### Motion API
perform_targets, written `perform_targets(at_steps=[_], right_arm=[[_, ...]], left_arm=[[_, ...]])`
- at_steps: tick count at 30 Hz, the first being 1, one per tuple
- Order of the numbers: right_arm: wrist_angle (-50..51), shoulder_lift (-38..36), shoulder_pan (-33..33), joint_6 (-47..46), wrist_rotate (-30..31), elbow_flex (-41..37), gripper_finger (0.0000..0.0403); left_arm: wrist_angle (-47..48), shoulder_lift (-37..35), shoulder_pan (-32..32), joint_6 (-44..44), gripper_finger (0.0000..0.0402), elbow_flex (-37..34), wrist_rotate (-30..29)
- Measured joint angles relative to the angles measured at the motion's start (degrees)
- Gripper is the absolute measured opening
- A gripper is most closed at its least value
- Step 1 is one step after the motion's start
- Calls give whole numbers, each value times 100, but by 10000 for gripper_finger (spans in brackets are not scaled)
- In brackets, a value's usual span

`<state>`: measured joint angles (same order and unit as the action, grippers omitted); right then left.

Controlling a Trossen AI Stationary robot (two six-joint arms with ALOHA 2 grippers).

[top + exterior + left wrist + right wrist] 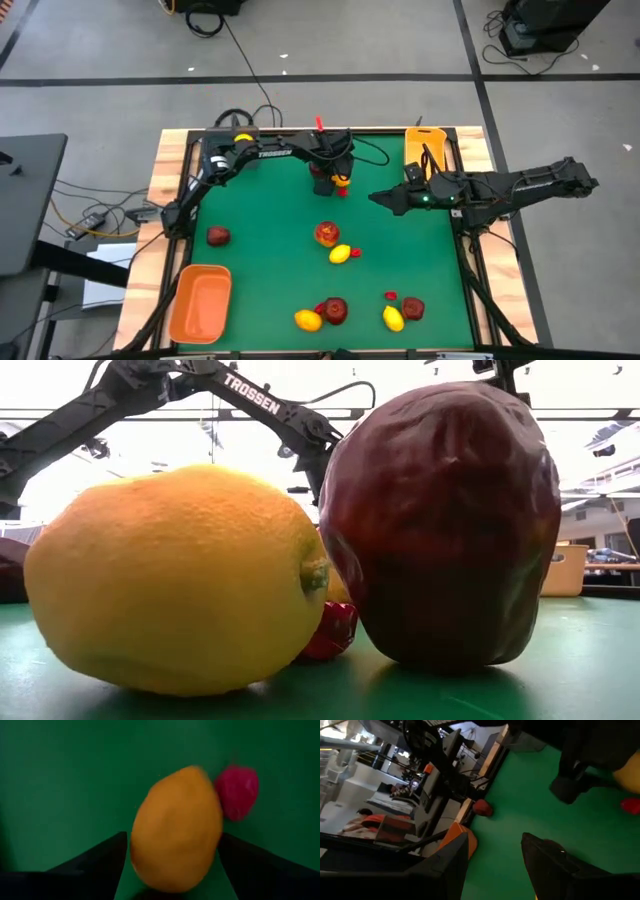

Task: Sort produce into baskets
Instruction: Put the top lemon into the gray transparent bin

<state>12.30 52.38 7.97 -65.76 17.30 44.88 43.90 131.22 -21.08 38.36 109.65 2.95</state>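
Observation:
My left gripper (336, 180) is at the far middle of the green mat, pointing down, closing on a yellow lemon (176, 830). A small red berry (237, 791) lies on the mat right beside the lemon. My right gripper (383, 199) hovers open and empty to the right of it; its two fingers stand apart in its wrist view (495, 855). The orange basket (200, 303) sits at the near left corner and the yellow basket (424, 150) at the far right. A dark grey basket shows at the far left, partly behind my left arm. My left gripper has the lemon between its two fingers (107, 857), one on each of its long sides (140, 845). The fingers come from above, pointing down. I cannot tell whether the lemon rests on the mat or is lifted off it.
Loose on the mat: a dark red apple (218, 236) at the left, a red-orange apple (326, 233), a lemon (340, 254) and a berry (355, 252) in the middle. Near the front edge lie two lemons (308, 320), two dark apples (335, 310) and berries.

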Motion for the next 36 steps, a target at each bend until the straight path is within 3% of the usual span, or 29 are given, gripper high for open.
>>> perform_targets(at_steps=[9, 17, 20, 27, 36], right_arm=[[-20, 0, 373, -177, 428, 0, 195], [-20, 0, 716, -275, 836, 0, 195], [-9, 0, 777, -222, 988, 0, 195], [151, 0, 689, -13, 1025, 0, 195], [433, 2, 459, 299, 973, 0, 195]], left_arm=[[-346, 48, 116, 1, 238, 8, 85], [-145, -15, 174, -433, 235, 10, -386], [-76, -183, 130, -1060, 235, 6, -409], [396, -766, -337, -2334, 235, 4, 151], [1712, -1858, -1215, -2519, 235, -93, -151]])
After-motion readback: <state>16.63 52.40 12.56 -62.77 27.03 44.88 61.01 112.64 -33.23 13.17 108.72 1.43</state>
